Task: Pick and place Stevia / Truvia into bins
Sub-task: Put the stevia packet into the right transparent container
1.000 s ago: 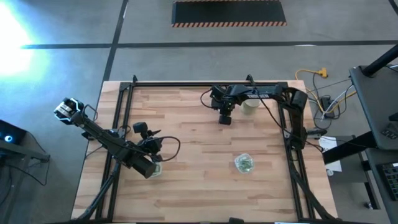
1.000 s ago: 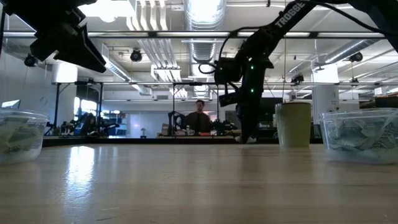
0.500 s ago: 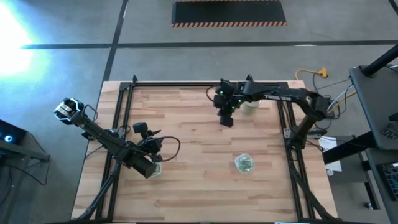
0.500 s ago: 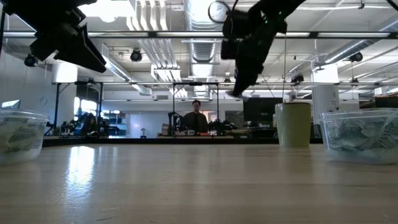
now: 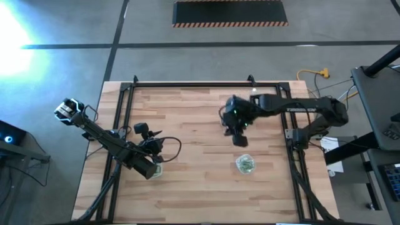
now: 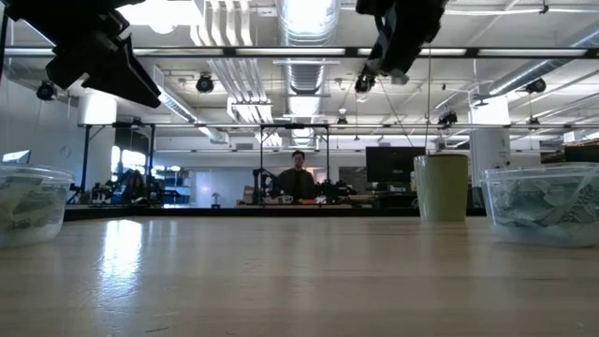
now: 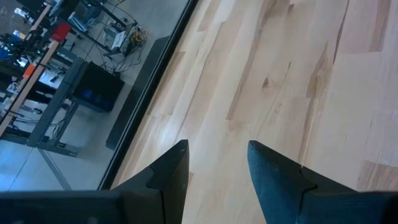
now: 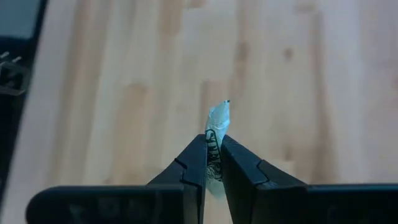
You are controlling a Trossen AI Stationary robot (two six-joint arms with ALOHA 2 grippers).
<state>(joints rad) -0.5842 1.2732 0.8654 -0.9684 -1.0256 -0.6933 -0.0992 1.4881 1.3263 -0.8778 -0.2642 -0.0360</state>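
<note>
A: What had changed?
B: The right gripper (image 5: 239,139) had swung from the table's (image 5: 187,187) far edge toward the right bin (image 5: 245,164), pinching a Stevia sachet (image 8: 217,134).
A: Obstacles?
B: None visible; the beige cup (image 6: 441,187) was behind, and the left gripper (image 7: 216,167) hung spread near the left bin (image 6: 31,201).

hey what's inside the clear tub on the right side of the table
Pale green-and-white sachets lie heaped inside the clear tub. How many cannot be told; the lower ones are covered.
</note>
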